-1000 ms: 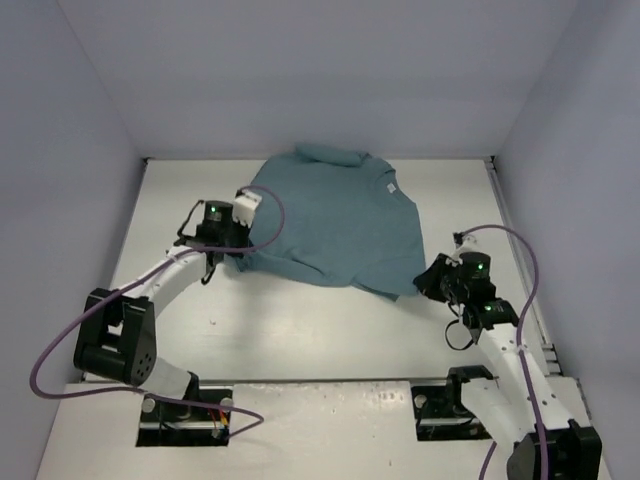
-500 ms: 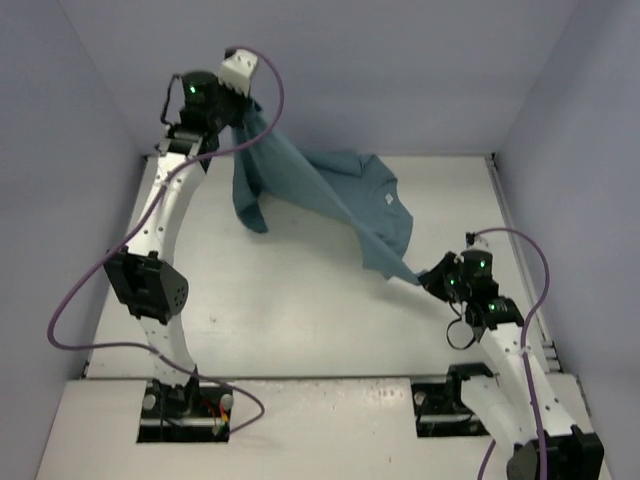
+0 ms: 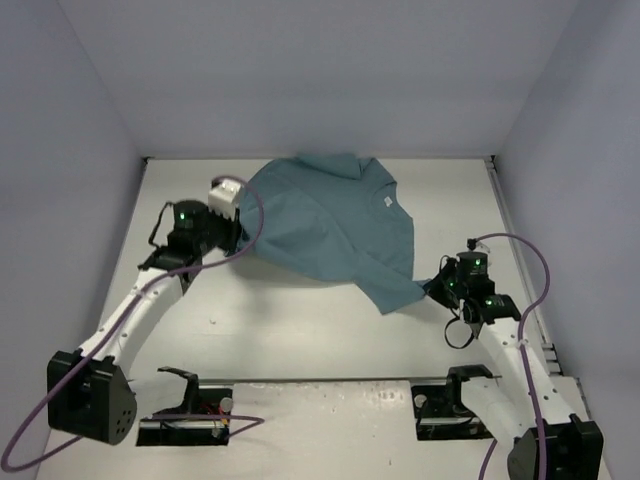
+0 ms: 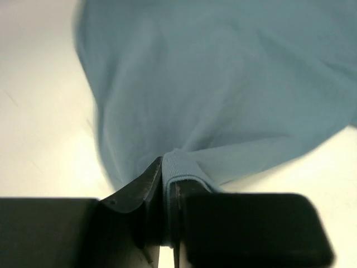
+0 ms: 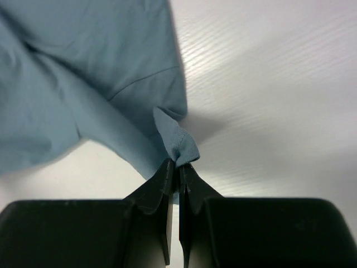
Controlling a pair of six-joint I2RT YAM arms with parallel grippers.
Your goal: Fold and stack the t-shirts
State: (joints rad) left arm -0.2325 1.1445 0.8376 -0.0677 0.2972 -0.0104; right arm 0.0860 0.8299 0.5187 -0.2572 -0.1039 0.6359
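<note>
The left fingers are clamped on the hem of the teal t-shirt, the right fingers pinched on its near-right corner; the shirt lies spread but rumpled across the far counter. No fold looks made yet; its white collar label is too small to read.

You've got the t-shirt lying across the back of the desk, collar at the rear. Its L edge sits betw. your left fingers, its near-R corner betw. your right fingers. Arms stand L and front-R of it.
</note>
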